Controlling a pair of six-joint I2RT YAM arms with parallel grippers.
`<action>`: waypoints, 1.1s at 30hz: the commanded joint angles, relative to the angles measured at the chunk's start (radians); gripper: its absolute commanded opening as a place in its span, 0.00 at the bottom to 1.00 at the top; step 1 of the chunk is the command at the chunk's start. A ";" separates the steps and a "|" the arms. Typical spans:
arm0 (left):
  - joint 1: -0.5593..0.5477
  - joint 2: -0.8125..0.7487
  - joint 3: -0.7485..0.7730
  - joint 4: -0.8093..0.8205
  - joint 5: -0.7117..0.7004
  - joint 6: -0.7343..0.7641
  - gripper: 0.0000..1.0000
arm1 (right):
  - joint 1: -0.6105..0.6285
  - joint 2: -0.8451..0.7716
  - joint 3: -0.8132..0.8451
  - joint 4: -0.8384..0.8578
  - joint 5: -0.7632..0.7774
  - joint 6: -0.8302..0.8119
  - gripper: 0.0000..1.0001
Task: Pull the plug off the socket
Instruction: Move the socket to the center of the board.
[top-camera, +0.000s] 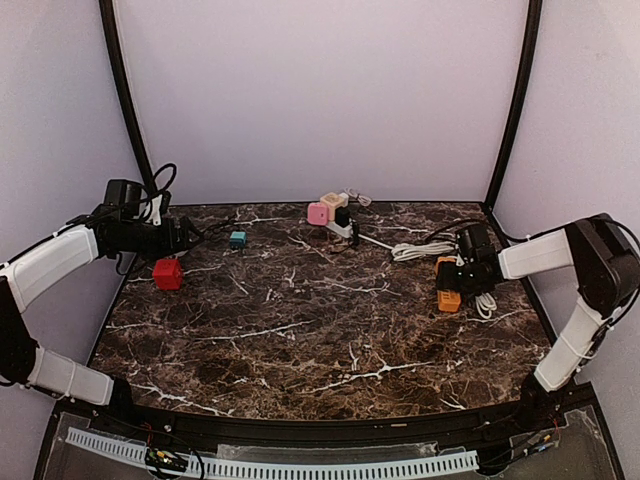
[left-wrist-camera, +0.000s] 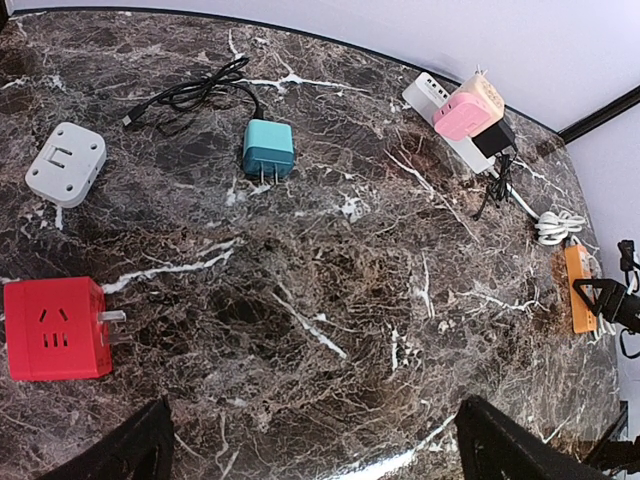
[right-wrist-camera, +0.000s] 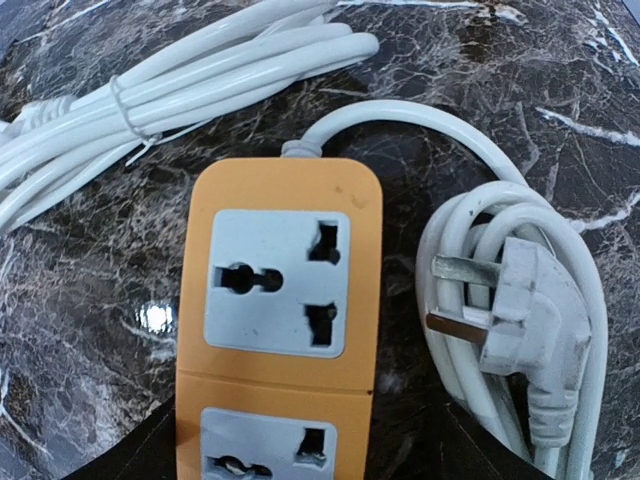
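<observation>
While the right gripper (right-wrist-camera: 310, 430) hangs released, its fingers spread on both sides of the orange power strip (right-wrist-camera: 280, 215) at the right edge of the marble table (top-camera: 300, 340), the white plug (right-wrist-camera: 520, 320) lies out of the socket (right-wrist-camera: 275, 283), just beside the strip on its own coiled cable (right-wrist-camera: 450, 230). Near the far left corner the left gripper (left-wrist-camera: 312, 410) stands wide open and holds nothing.

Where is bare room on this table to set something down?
The table lies bare in front, between the red adapter and the orange power strip. Crowded: back centre around the pink adapter; right edge with white cable coils.
</observation>
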 joint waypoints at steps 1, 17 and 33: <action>-0.004 -0.018 -0.017 0.010 0.015 -0.004 0.99 | -0.018 0.034 0.051 -0.029 -0.038 -0.023 0.80; -0.005 -0.019 -0.029 0.031 0.042 -0.020 0.99 | 0.033 0.053 0.283 -0.101 -0.103 -0.202 0.88; -0.004 -0.003 -0.028 0.048 0.058 -0.023 0.99 | 0.075 0.281 0.492 -0.169 -0.284 -0.277 0.80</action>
